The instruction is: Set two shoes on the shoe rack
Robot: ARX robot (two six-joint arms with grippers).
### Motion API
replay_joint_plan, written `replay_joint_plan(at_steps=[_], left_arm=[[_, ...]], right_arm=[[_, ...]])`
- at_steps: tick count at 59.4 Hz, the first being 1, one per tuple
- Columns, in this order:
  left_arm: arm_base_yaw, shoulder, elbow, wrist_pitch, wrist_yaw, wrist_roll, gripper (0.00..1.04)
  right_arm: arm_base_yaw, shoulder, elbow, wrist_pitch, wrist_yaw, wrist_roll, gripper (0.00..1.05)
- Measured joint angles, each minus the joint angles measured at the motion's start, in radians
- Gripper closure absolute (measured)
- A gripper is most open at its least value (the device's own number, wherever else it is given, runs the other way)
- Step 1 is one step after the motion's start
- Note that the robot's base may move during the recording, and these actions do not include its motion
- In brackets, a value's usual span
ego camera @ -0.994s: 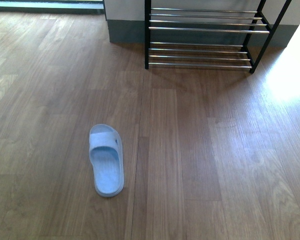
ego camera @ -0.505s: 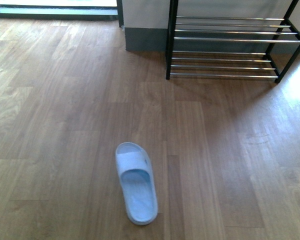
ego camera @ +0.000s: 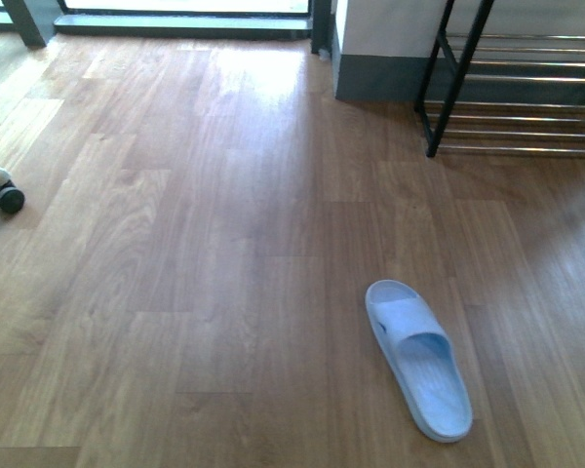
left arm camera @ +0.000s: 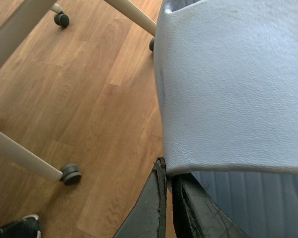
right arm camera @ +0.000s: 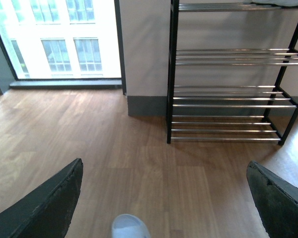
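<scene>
Front view is showing the wooden floor [ego camera: 175, 292] spreading across the whole scene. The shoe rack [ego camera: 526, 88] is standing at the far right against the wall, its black frame carrying chrome bars, and all the tiers in view are sitting bare. The right wrist view is taking in the same shoe rack [right arm camera: 228, 94] beside a bright window [right arm camera: 64, 44].

A pale blue slide [ego camera: 419, 359] is lying sole-down on the floor, well apart from the rack and nearer the robot, with its toe pointing away. Its toe [right arm camera: 130, 228] is just peeking into the right wrist view.

A second slide [left arm camera: 233, 84] is filling most of the left wrist view, lifted above the floor. The left gripper [left arm camera: 169, 171] is pinching the edge of its strap, jaws pressed almost together on the rubber.

The right gripper [right arm camera: 164, 166] is hanging with its jaws spread wide, holding and touching nothing.

White furniture legs [left arm camera: 25, 158] on dark casters [left arm camera: 71, 174] are standing below the held slide, and one caster [ego camera: 5, 198] is showing at the far left of the front view. A dark shoe [left arm camera: 15, 229] is resting near them.
</scene>
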Motion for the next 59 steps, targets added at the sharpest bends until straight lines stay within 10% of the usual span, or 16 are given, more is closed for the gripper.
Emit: replay_joint_plan(at_steps=[18, 42, 59], left_arm=[[0.002, 0.0, 0.0, 0.0, -0.007, 0.001, 1.03], [0.002, 0.0, 0.0, 0.0, -0.003, 0.001, 1.03], [0.002, 0.0, 0.0, 0.0, -0.003, 0.001, 1.03]], right_arm=[[-0.03, 0.104, 0.002, -0.018, -0.15, -0.227, 0.09], [-0.01, 1.441, 0.166, 0.843, -0.093, -0.413, 0.09], [-0.049, 2.202, 0.435, 0.998, -0.031, -0.473, 0.09]])
